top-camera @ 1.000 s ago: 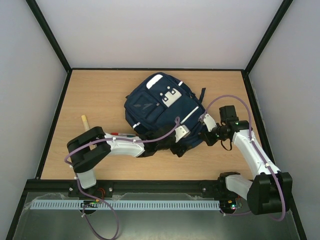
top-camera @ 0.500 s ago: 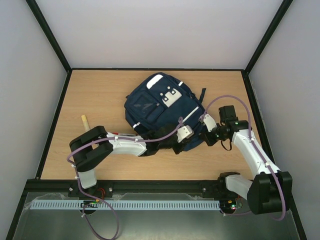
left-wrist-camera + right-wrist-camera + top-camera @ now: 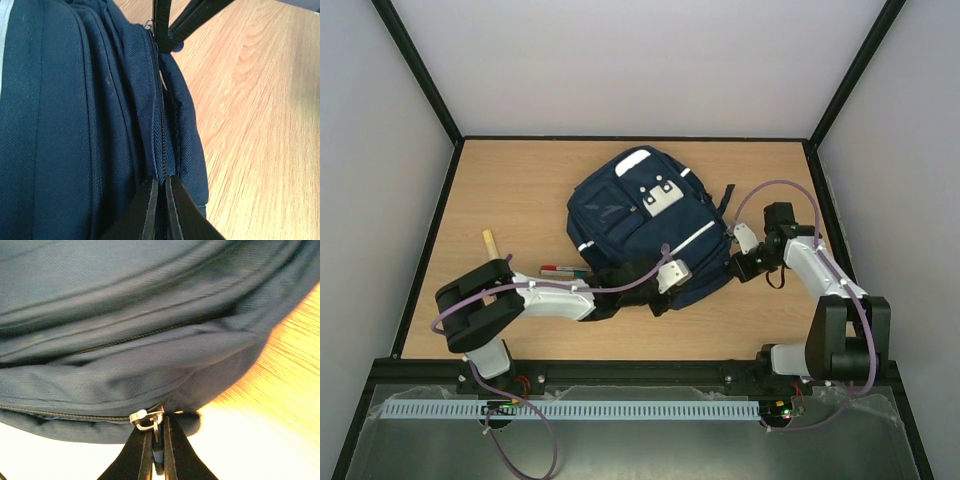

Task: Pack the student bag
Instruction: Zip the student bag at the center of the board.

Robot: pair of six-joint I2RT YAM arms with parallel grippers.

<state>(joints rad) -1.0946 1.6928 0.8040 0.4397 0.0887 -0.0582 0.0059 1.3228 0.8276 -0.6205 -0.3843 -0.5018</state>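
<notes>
The student bag, a navy backpack with white stripes, lies front-up in the middle of the wooden table. My left gripper is at the bag's near edge. In the left wrist view this gripper is shut on the zipper seam of the bag. My right gripper is at the bag's right side. The right wrist view shows it shut on the metal zipper pull of the bag. The right fingers show at the top of the left wrist view.
Coloured pens lie on the table just left of the bag, beside my left arm. A pale wooden stick lies farther left, partly under the left arm. Black frame rails and white walls enclose the table.
The bag has turned slightly. My left arm has drawn back to the left, uncovering the pens. The right arm has reached farther in, with its elbow swung forward.
</notes>
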